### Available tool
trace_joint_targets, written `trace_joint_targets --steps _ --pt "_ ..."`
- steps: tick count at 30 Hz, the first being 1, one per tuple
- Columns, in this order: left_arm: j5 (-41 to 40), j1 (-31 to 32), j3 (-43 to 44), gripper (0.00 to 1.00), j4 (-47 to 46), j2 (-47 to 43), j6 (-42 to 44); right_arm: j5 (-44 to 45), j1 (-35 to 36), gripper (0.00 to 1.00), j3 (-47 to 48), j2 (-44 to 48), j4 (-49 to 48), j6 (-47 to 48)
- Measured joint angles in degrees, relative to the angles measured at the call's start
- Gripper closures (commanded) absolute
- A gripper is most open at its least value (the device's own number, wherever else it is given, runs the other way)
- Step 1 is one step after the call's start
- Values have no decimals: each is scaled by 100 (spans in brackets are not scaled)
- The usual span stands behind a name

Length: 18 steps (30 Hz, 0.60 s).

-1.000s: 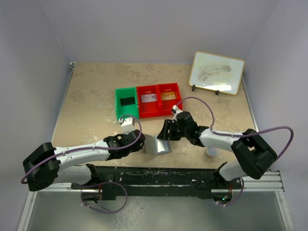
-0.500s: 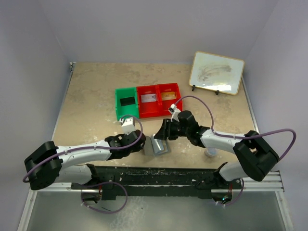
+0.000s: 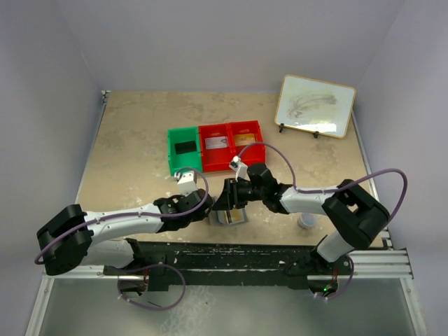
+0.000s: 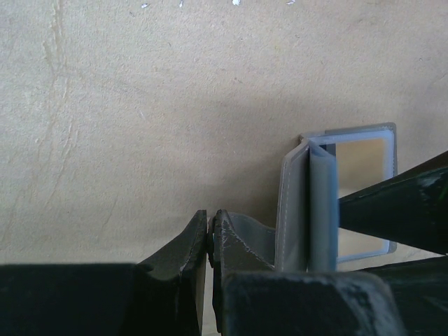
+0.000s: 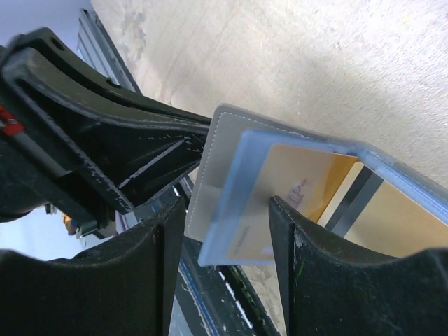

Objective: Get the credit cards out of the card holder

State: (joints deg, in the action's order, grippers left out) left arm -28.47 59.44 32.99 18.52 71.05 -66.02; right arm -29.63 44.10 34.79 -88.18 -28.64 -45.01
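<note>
The card holder [image 3: 232,214] stands open on the table near the front edge, its grey leaves on edge in the left wrist view [image 4: 308,203]. My left gripper [image 3: 208,212] is at its left side, and its jaws [image 4: 210,227] are shut on a thin grey flap of the holder. A gold credit card [image 5: 294,189] lies inside the holder behind a pale blue frame. My right gripper [image 3: 225,199] reaches in from the right and is open [image 5: 227,231], one finger on each side of the leaf that carries the gold card. Its right finger [image 5: 308,280] is close against the card's face.
Behind the holder stand a green bin [image 3: 184,148] with a dark card and two red bins [image 3: 231,143] with a card in each. A framed whiteboard [image 3: 315,105] leans at the back right. A small round puck [image 3: 306,222] lies under the right arm.
My right gripper has moved left and slightly up. The holder has been opened out and now shows the gold card from above. The left arm has barely moved.
</note>
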Motion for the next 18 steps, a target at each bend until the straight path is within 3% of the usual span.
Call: trace_joint_targets --steps 8,12,18 --pt "-72 0 -98 100 0 -15 -111 0 214 45 149 -269 -7 -4" --pt "-118 0 -234 88 85 -107 -245 63 229 43 280 -330 4 -2" --pt "-195 0 -315 60 245 -551 -409 356 236 48 315 -459 243 2"
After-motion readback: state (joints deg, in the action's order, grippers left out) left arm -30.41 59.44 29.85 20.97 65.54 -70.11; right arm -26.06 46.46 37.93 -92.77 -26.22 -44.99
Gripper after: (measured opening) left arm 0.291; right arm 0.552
